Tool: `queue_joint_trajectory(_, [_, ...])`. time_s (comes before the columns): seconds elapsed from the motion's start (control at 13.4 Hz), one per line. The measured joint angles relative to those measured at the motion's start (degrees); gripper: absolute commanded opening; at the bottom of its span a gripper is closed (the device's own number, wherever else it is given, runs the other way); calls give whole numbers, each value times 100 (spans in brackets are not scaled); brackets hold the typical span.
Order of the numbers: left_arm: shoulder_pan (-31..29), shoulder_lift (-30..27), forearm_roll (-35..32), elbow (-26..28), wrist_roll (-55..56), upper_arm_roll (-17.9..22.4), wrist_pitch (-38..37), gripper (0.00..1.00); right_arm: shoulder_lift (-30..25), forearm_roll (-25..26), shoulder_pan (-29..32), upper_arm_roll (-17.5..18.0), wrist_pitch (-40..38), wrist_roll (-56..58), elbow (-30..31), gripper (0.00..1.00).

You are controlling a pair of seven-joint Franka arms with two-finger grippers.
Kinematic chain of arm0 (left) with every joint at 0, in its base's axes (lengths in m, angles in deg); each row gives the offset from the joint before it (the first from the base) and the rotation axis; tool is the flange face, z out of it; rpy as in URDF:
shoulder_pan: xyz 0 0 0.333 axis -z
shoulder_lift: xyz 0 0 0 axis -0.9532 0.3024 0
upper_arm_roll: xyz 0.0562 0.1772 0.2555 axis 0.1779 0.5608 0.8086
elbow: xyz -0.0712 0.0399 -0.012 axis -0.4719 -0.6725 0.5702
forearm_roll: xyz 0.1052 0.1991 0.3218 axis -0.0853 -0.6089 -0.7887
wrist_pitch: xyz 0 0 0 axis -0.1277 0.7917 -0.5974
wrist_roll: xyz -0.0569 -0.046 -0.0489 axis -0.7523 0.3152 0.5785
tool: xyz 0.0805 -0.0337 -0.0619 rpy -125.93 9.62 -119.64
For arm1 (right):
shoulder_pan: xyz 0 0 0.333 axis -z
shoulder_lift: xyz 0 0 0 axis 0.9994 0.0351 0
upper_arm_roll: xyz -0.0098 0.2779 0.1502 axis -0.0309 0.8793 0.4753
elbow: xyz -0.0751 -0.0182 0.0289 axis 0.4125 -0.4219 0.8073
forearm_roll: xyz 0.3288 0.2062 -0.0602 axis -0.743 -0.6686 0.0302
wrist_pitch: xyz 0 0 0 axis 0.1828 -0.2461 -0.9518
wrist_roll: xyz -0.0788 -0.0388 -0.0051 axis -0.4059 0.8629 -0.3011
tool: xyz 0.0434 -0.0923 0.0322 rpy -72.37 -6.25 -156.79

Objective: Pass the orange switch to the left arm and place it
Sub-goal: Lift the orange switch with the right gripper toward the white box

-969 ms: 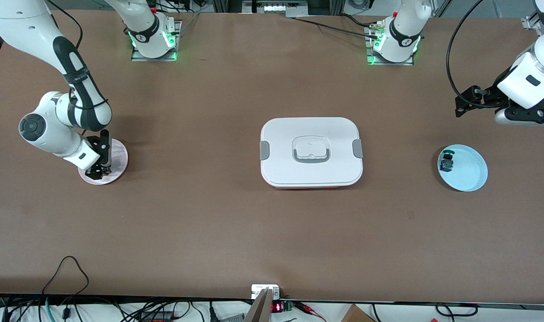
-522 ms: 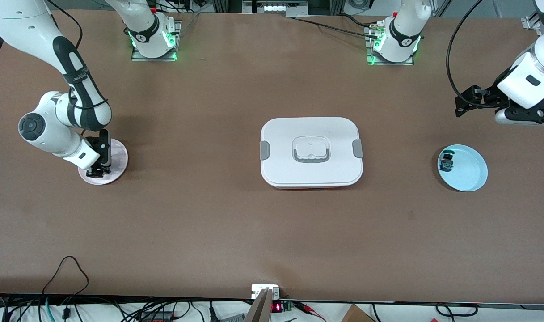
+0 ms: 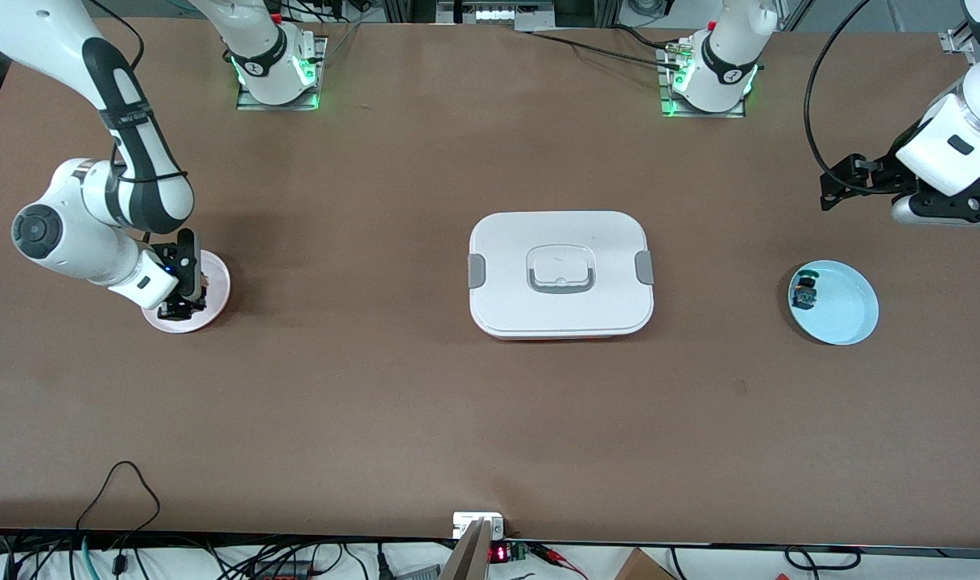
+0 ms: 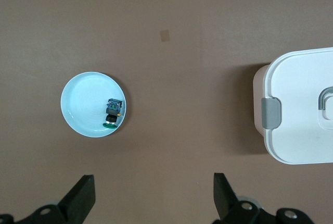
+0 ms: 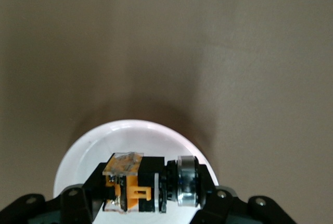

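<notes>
Right fingers (image 5: 151, 195) are clamping the switch (image 5: 148, 184) over the pink plate (image 3: 213, 294); left fingers (image 4: 153, 200), waiting, are gaping apart above bare bench (image 4: 171, 104)

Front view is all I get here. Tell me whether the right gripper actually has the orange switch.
Observer: Yes. The right wrist view shows the right gripper shut on the orange switch, its fingers clamping both ends, over the pink plate.
Operator: Report the left gripper's fingers.
Observer: The left gripper waits with its fingers wide open and nothing between them, over the table beside the blue plate.
</notes>
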Motion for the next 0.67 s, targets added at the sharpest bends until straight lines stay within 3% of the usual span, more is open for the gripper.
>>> queue_joint_trajectory(0.22, [-24, 0, 0, -1, 0, 5, -1, 100, -117, -988, -3, 195, -1451, -36, -424, 0])
queue_joint_trajectory(0.67, [-56, 2, 9, -3, 0, 11, -4, 100, -505, -4200, -33, 728, -3362, -35, -610, 0])
